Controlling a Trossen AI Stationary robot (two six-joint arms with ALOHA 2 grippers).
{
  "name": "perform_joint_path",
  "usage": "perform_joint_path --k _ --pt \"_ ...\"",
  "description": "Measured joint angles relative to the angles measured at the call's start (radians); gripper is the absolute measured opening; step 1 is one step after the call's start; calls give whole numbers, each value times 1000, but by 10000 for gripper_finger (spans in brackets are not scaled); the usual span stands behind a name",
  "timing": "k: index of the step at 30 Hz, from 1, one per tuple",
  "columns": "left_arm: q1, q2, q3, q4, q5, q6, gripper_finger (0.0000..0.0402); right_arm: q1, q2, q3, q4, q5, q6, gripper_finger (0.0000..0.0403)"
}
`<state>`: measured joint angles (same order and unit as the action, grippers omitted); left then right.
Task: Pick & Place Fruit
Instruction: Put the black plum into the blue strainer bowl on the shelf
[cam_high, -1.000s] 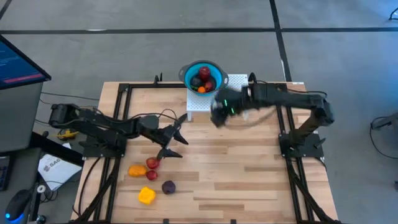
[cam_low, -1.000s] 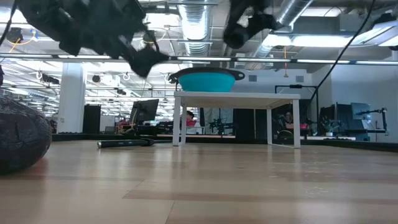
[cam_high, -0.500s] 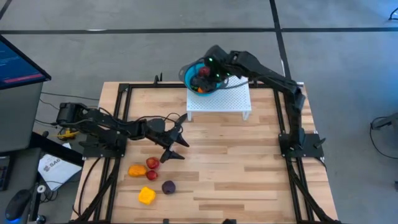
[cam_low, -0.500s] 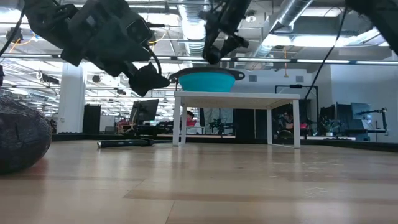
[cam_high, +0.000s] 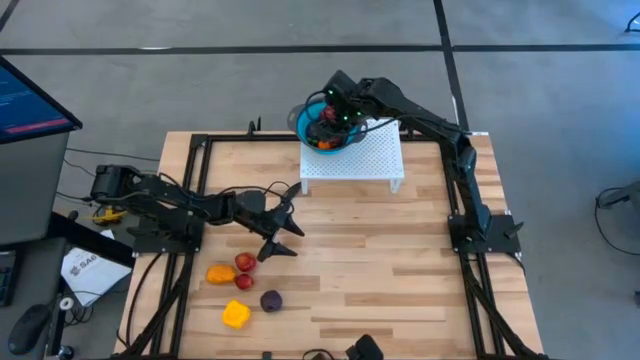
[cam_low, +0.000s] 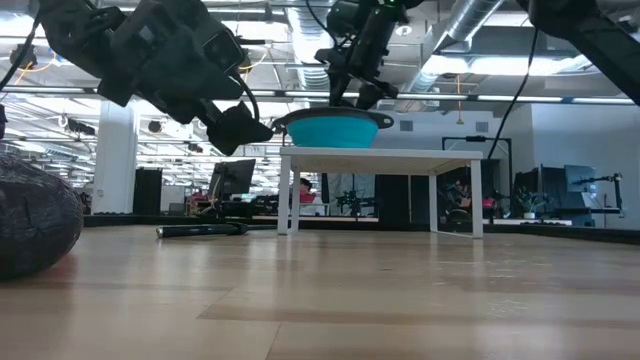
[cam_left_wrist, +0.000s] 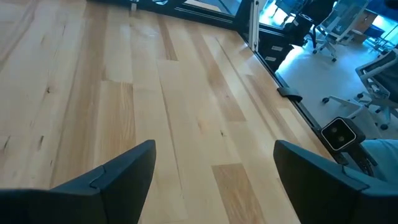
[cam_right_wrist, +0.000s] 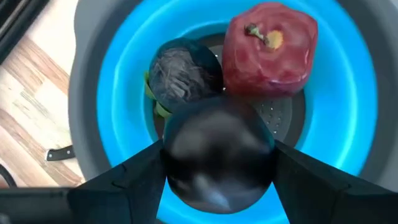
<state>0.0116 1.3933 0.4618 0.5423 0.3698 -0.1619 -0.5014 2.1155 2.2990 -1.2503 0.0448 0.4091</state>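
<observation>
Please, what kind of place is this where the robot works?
Probably a robotics lab in an open office hall: bare ceiling ducts and desks with monitors stand behind the wooden table, and office chairs show beside it.

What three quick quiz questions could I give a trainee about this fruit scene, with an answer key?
1. How many fruits lie on the wooden table beside the left gripper?
2. True or false: the left gripper's jaws are shut on a fruit.
3. What hangs over the blue bowl on the white stand? A: the left gripper. B: the right gripper. C: nothing.

Key:
1. Five: one orange, two red, one dark purple, one yellow.
2. False; they are open and empty.
3. B.
</observation>
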Motion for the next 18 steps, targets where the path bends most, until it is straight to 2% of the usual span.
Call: perform_joint_path --k 18 --pt "0 0 0 0 0 0 318 -6 0 -1 -10 0 2 255"
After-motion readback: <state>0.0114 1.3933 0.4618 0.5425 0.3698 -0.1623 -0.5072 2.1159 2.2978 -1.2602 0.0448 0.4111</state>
